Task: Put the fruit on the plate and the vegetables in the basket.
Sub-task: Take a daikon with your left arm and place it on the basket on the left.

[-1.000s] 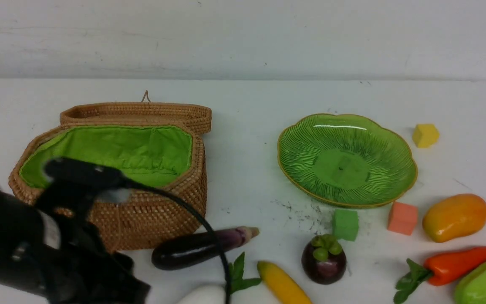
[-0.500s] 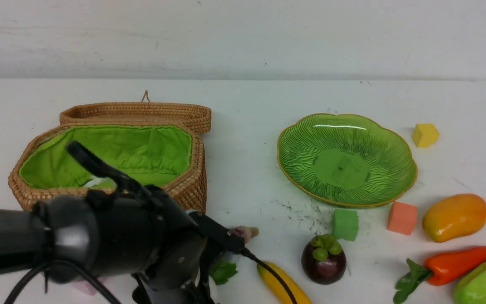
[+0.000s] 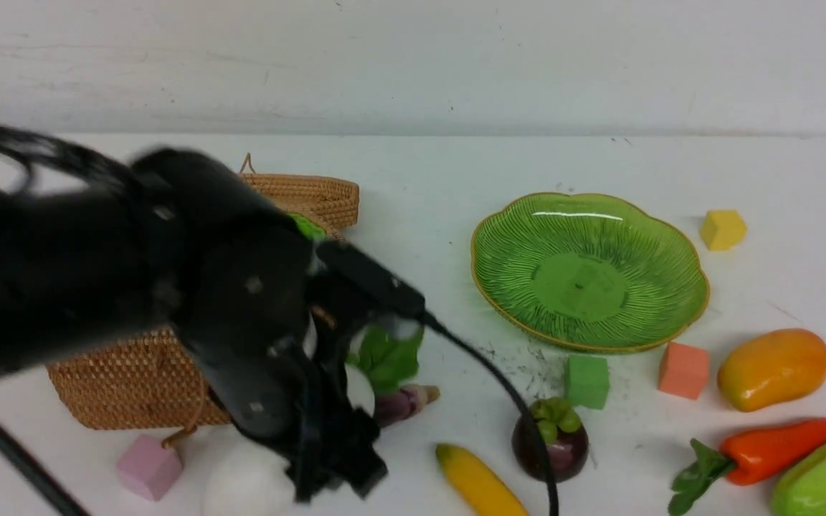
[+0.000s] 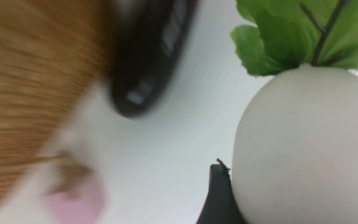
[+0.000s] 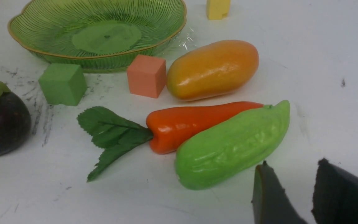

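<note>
Left arm (image 3: 169, 287) up from near-left corner, now swung across basket (image 3: 133, 387) front, covering its lining and most of eggplant (image 3: 402, 403); radish (image 3: 384, 362) shifted off near edge, leaves raised beside eggplant tip; pink cube (image 3: 148, 467) uncovered.

Table (image 3: 420, 179): basket (image 3: 133, 387) left, plate (image 3: 642, 236) right, well apart. Right of plate's far edge: cube (image 3: 723, 229). Before plate, left to right: cube (image 3: 588, 381), cube (image 3: 684, 370), mango (image 3: 773, 369). Front row, left to right: cube (image 3: 148, 466) before basket, banana (image 3: 477, 480), mangosteen (image 3: 567, 448), pepper (image 3: 779, 448), cucumber (image 3: 825, 480) against pepper. Eggplant (image 3: 402, 403): at basket's front right corner. Radish: held up in left gripper.
</note>
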`<act>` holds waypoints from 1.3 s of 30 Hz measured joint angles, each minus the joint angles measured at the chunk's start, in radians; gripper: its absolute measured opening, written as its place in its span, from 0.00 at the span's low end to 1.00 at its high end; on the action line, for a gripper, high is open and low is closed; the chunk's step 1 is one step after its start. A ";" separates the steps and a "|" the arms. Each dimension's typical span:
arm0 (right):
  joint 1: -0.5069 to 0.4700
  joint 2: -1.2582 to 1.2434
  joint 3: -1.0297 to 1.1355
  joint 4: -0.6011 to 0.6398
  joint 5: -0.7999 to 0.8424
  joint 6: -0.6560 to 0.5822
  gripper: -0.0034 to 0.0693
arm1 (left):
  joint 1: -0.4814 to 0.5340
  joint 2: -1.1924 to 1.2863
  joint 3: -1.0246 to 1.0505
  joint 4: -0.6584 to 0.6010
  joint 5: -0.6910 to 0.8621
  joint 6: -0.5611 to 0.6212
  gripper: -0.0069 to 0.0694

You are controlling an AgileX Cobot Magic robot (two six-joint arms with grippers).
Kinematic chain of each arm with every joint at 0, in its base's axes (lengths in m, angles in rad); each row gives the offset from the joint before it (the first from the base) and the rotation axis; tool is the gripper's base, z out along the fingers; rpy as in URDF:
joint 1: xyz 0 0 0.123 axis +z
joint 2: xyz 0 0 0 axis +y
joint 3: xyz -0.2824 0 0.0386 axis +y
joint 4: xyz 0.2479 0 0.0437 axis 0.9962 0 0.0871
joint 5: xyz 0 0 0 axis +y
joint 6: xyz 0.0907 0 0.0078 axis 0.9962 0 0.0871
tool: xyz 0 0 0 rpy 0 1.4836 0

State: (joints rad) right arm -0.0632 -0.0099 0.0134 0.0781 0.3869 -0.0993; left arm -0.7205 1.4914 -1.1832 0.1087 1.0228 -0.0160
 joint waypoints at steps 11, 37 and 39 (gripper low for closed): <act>0.000 0.000 0.000 0.000 0.000 0.000 0.38 | 0.442 0.075 -0.325 0.010 -0.034 0.274 0.73; 0.000 0.000 0.000 0.000 0.000 0.000 0.38 | 0.457 0.231 -0.343 0.058 -0.094 0.443 0.97; 0.000 0.000 0.000 0.000 0.000 0.000 0.38 | 0.431 0.186 -0.343 0.019 -0.084 0.514 0.95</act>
State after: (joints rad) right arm -0.0632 -0.0099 0.0134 0.0781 0.3869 -0.0993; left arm -0.2898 1.6770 -1.5257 0.1273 0.9386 0.4984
